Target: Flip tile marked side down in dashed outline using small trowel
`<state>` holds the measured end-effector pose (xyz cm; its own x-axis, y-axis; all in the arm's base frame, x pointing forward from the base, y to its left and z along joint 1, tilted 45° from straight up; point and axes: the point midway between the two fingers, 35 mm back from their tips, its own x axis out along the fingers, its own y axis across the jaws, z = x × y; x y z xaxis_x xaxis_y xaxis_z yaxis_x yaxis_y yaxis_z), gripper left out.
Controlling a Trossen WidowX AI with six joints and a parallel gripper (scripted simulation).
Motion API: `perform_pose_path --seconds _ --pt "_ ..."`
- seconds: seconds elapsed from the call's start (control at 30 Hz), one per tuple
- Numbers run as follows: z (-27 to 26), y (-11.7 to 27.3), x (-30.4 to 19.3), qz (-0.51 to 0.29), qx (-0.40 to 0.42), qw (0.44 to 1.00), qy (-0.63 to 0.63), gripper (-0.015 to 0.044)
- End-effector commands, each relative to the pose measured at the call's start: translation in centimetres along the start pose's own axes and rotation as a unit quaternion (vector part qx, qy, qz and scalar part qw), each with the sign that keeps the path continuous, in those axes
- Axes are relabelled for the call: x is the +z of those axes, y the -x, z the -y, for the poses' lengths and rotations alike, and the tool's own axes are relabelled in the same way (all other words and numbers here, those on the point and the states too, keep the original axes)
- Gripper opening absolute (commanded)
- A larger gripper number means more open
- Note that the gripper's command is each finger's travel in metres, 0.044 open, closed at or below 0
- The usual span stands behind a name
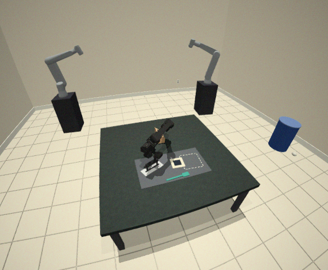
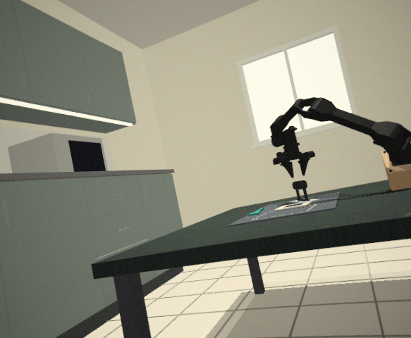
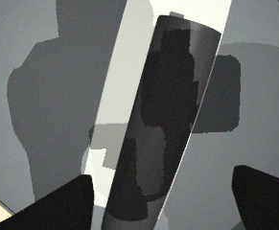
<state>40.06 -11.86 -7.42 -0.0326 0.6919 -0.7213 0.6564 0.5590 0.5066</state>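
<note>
The trowel has a flat white blade [image 1: 144, 172] [image 3: 114, 96] resting on the grey mat [image 1: 155, 182] [image 2: 329, 205], and a black handle [image 2: 299, 184] [image 3: 170, 96] raised on two posts. My gripper [image 2: 297, 176] [image 3: 164, 182] is open, with its fingertips just above the handle. In the wrist view the handle runs slanted between the fingers, touching neither. The tile [image 1: 173, 163] [image 2: 283, 208] is cream with a dark square on its upper face. It lies flat right of the trowel, at the left side of the dashed outline [image 1: 196, 153].
A teal spatula-shaped tool [image 1: 185, 174] [image 2: 256, 211] lies along the mat's front edge. My arm's base [image 2: 409, 178] stands at the back of the dark table [image 1: 123, 203]. Two grey arms [image 1: 56, 71] [image 1: 211, 68] on black pedestals and a blue drum [image 1: 283, 135] stand off the table.
</note>
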Motion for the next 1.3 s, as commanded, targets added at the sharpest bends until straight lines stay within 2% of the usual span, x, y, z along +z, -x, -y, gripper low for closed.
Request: perform_pose_path --seconds 0.0,0.3,0.63,0.93,1.27 --pt "0.01 0.07 -0.03 0.0 -0.002 0.998 0.069 0.027" --pt "-0.02 0.06 -0.01 0.0 -0.002 0.975 0.223 0.027" --pt "-0.04 0.05 0.01 -0.001 -0.002 0.922 0.387 0.027" --pt "-0.07 0.04 0.03 -0.001 -0.002 0.851 0.526 0.027" --pt "-0.1 0.03 0.05 -0.001 -0.002 0.747 0.665 0.027"
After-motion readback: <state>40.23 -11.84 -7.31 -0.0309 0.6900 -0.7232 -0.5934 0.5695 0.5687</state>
